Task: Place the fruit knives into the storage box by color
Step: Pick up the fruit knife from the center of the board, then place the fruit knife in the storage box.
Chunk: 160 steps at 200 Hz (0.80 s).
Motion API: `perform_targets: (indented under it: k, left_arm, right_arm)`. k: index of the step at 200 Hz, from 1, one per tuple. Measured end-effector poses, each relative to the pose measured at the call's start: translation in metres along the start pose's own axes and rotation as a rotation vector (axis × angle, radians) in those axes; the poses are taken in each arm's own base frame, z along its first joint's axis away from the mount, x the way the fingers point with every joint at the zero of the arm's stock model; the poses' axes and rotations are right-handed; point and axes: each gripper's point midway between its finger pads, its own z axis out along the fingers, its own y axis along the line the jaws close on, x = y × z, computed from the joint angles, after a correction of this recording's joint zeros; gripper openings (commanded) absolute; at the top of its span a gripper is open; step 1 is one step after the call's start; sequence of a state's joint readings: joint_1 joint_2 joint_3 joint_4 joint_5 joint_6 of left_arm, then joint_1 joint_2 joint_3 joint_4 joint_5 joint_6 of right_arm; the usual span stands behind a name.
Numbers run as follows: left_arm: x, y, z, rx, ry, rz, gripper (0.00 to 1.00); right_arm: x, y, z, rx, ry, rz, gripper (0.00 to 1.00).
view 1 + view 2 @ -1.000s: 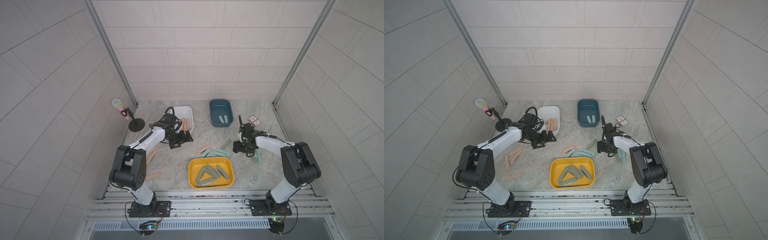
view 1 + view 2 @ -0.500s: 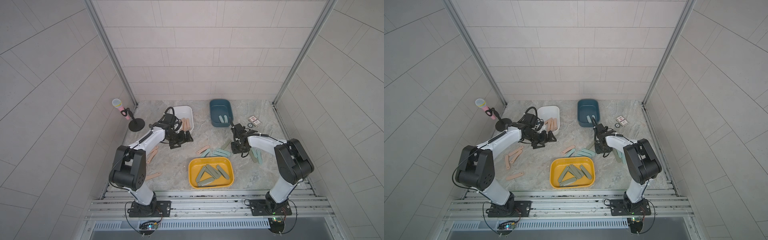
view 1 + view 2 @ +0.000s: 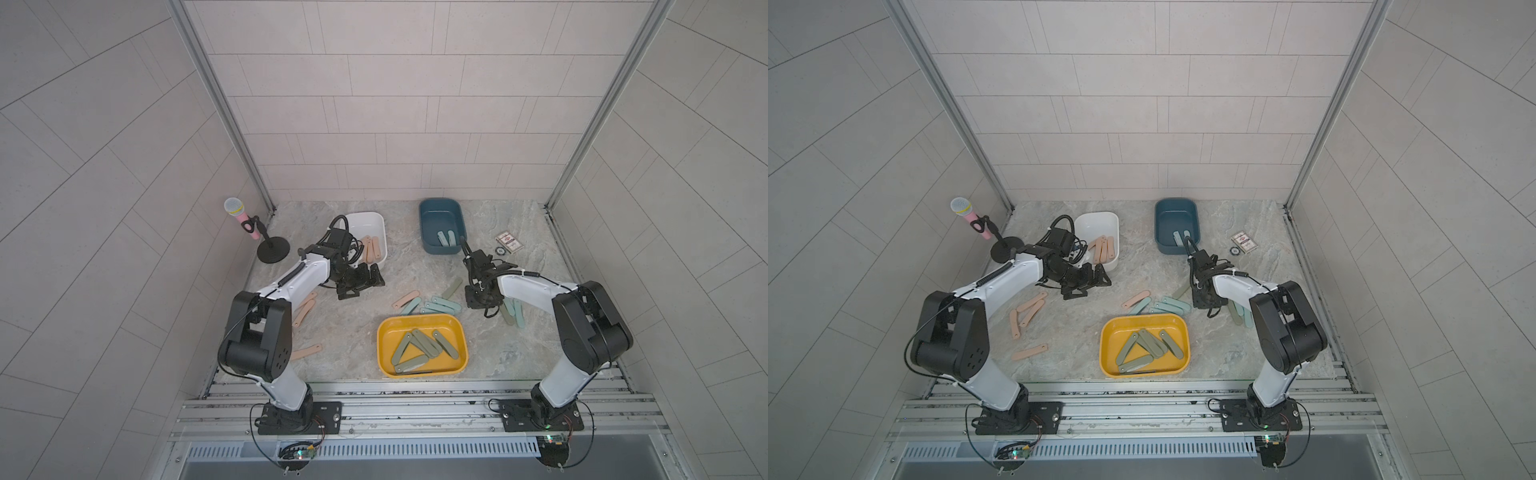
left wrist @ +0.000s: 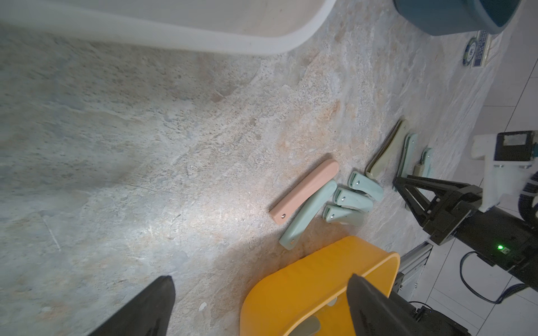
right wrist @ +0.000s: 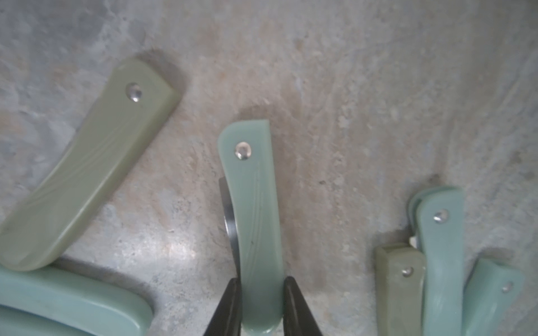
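My right gripper (image 5: 261,280) is shut on a pale teal fruit knife (image 5: 253,203), gripping its rounded end low over the table; in a top view this gripper (image 3: 478,297) sits right of the middle cluster. That cluster holds a pink knife (image 3: 406,299), teal knives (image 3: 440,305) and an olive knife (image 3: 453,287). My left gripper (image 3: 365,282) hangs open and holds nothing beside the white storage box (image 3: 376,220), which holds pink knives (image 3: 371,249). The blue box (image 3: 428,208) holds teal knives (image 3: 445,238), and the yellow box (image 3: 384,332) holds olive knives (image 3: 419,345).
Loose pink knives (image 3: 305,311) lie at the left beside my left arm. More teal and olive knives (image 3: 513,311) lie under my right forearm. A toy microphone on a stand (image 3: 249,228) stands at the back left, a card pack (image 3: 509,241) at the back right.
My right gripper has shifted left towards the middle cluster and its jaws have come together on the teal knife. The left arm has not moved.
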<state>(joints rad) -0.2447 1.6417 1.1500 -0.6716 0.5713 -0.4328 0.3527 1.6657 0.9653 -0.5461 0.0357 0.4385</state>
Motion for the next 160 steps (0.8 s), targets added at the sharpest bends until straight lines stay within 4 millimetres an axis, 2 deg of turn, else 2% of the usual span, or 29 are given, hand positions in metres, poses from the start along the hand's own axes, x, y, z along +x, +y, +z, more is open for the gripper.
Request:
perform_targets:
  k: [39,90,109,131,160]
  left_arm:
    - [0.002,0.004,0.000,-0.018,0.005,-0.002,1.00]
    - [0.000,0.002,-0.001,-0.016,0.000,-0.001,1.00]
    - [-0.006,-0.004,-0.006,-0.007,-0.017,0.007,1.00]
    - [-0.019,-0.016,-0.014,0.014,-0.049,0.027,1.00]
    - [-0.033,-0.028,-0.016,0.031,-0.074,0.049,1.00]
  right_arm:
    - [-0.001,-0.005,-0.021,-0.006,-0.048,0.020,0.20]
    - [-0.015,-0.004,-0.050,-0.034,-0.110,0.045,0.19]
    - [-0.034,0.003,-0.066,-0.064,-0.147,0.052,0.19]
    - [-0.071,0.018,-0.088,-0.113,-0.215,0.058,0.20]
    - [-0.119,0.038,-0.095,-0.152,-0.262,0.052,0.19]
